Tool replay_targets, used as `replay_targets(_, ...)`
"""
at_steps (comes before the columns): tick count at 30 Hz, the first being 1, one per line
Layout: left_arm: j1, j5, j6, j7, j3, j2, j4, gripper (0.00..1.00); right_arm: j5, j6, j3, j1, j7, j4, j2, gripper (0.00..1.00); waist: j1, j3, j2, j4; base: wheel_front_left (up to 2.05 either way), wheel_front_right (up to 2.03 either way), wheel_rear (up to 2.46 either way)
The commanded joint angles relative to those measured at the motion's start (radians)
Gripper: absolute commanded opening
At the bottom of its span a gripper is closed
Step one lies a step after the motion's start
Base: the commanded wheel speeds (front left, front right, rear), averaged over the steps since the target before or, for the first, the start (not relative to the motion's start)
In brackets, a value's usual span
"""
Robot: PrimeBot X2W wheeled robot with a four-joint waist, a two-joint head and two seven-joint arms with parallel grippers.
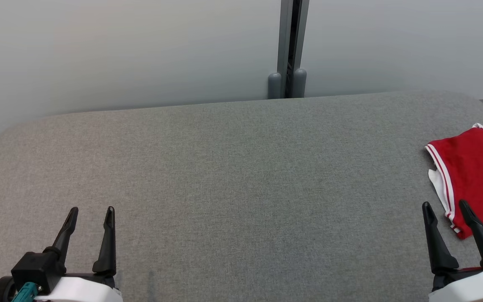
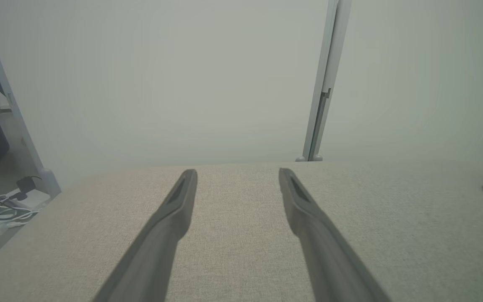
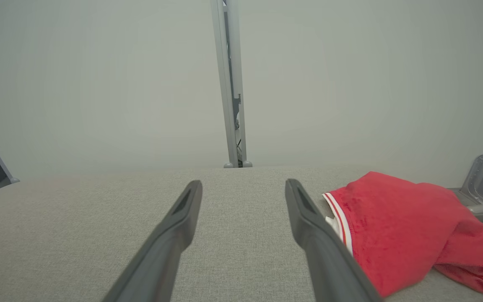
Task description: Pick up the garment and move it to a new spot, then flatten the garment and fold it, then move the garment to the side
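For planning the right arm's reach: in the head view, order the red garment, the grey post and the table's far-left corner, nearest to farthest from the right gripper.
1. red garment, beside the right gripper, far right.
2. grey post, behind the far edge, centre.
3. table's far-left corner, diagonally across.

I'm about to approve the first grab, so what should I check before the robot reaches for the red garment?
1. Right hand open, holding nothing: ok.
2. Left hand open, holding nothing: ok.
3. Red garment near the right hand: ok, beside its fingertips.
4. Garment wholly in the head view: not ok, cut by the right edge.
5. Garment lying fully on the grey table: cannot tell.
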Motion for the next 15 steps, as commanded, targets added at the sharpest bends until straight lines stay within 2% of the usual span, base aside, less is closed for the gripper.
replay_targets(1,-0.012,-0.004,0.007,-0.007,0.002,0.004,0.003,1.0,-0.004,0.0,-0.001,0.008,0.002,-0.006,0.0,1.0,0.0,0.001,-0.0001,0.0,0.0,0.0,0.0)
replay_targets(15,-0.021,-0.01,0.009,-0.016,-0.002,0.008,0.012,1.0,0.004,0.0,-0.002,0.003,-0.001,0.0,0.004,1.0,0.0,0.001,-0.0001,0.002,0.0,0.0,0.0)
